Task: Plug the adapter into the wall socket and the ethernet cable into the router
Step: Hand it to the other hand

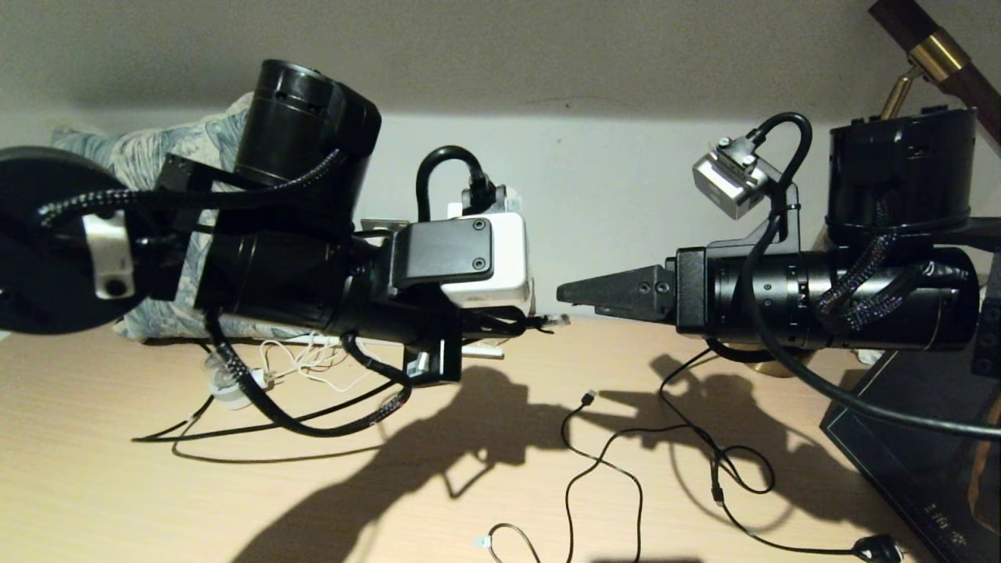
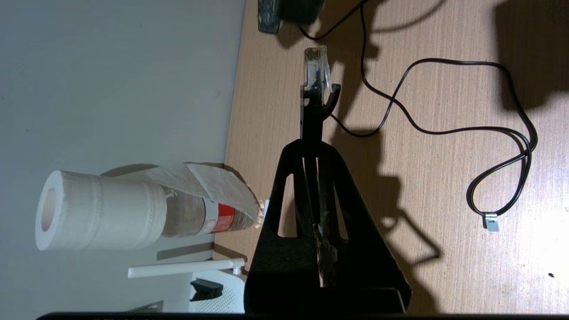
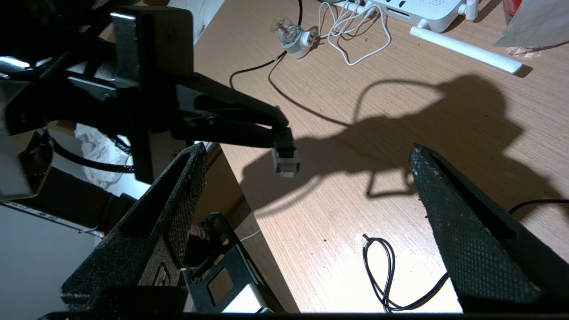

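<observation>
My left gripper (image 2: 311, 144) is shut on the black boot of the ethernet cable, and the clear clip connector (image 2: 316, 66) sticks out past its fingertips, above the wooden table. In the right wrist view the same connector (image 3: 284, 158) hangs from the left gripper (image 3: 278, 129). My right gripper (image 3: 306, 149) faces it with its fingers wide open and holds nothing. In the head view its tip (image 1: 565, 293) is just above the connector (image 1: 555, 319). The white router (image 3: 422, 9) with its stick antenna (image 3: 464, 55) lies by the wall. The adapter and the wall socket are not clearly visible.
A round white-and-grey plug thing (image 3: 295, 38) lies beside coiled white cord (image 3: 355, 35). A black USB cable (image 1: 594, 461) and a black mains plug (image 1: 876, 547) trail over the table. A toilet roll sits on a bottle (image 2: 98, 211) near the router. A dark box (image 1: 923, 438) stands at the right.
</observation>
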{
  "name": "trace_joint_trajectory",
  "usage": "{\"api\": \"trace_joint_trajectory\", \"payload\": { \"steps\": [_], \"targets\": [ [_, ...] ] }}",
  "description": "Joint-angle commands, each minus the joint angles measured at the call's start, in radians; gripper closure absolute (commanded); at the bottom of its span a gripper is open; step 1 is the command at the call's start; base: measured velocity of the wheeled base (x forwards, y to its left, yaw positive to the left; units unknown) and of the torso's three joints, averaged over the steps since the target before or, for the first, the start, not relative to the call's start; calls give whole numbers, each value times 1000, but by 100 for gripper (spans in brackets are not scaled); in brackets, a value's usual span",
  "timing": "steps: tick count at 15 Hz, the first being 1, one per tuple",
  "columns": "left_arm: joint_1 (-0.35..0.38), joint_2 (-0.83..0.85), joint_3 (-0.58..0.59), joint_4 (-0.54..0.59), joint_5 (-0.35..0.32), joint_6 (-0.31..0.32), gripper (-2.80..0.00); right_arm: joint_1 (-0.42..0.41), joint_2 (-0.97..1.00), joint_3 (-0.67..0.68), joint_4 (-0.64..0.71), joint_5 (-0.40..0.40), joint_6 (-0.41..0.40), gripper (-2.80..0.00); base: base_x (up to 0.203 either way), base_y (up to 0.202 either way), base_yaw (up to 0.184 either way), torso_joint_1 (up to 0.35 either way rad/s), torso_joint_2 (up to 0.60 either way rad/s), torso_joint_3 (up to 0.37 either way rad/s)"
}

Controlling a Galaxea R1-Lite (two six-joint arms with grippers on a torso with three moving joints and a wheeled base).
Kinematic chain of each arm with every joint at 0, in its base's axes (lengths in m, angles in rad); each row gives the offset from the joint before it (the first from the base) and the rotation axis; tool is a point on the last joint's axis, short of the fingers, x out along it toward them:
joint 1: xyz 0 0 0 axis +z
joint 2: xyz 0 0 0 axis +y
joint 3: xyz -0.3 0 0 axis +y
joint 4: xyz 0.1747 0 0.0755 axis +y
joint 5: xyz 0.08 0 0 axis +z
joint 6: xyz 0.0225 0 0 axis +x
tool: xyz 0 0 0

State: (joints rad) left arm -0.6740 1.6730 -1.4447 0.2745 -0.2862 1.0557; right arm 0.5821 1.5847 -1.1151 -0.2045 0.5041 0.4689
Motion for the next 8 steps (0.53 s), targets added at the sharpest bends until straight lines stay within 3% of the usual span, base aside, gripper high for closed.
{"api": "trace_joint_trajectory", "payload": {
  "steps": [1, 8],
  "targets": [
    [-15, -13, 0, 0, -2, 6, 0, 8, 3, -2, -1, 2, 2, -280, 0, 0, 0, 0, 0, 0],
    [-27, -9, 13, -41, -1, 4, 0, 21, 14, -2, 0, 2, 5, -280, 0, 0, 0, 0, 0, 0]
  ]
}}
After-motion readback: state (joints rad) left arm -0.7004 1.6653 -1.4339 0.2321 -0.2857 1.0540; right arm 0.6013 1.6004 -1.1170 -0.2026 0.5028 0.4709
